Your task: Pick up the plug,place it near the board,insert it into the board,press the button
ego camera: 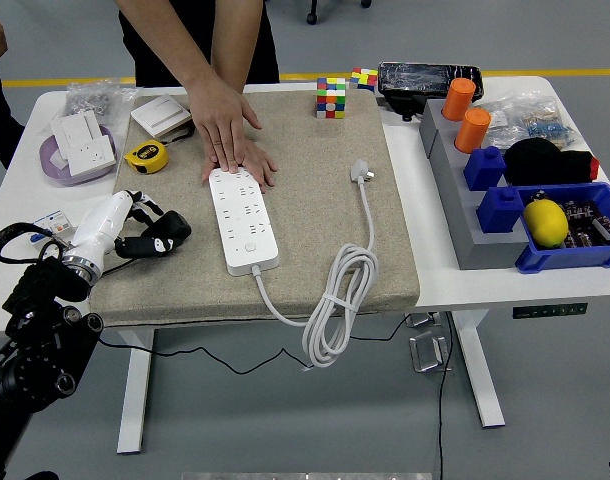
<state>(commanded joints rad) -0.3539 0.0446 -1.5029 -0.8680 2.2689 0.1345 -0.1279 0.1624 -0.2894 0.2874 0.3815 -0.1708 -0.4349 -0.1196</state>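
Observation:
A white power strip [242,219] lies on the beige mat [315,240], its button near the front end. A person's hands [228,130] press on its far end. The white plug [361,173] lies unplugged on the mat to the right of the strip. Its cable [337,290] runs forward in a bundled coil over the mat's front edge and back to the strip. My left hand [145,225], white forearm with black fingers, hovers at the mat's left edge, left of the strip, fingers relaxed and empty. My right hand is out of view.
A yellow tape measure [145,155], wall sockets [83,138] and a switch plate [161,115] sit at the back left. Two colour cubes [331,97] stand at the mat's far edge. Grey stand with orange cylinders [467,112], blue blocks and a blue bin with a lemon [545,221] fill the right.

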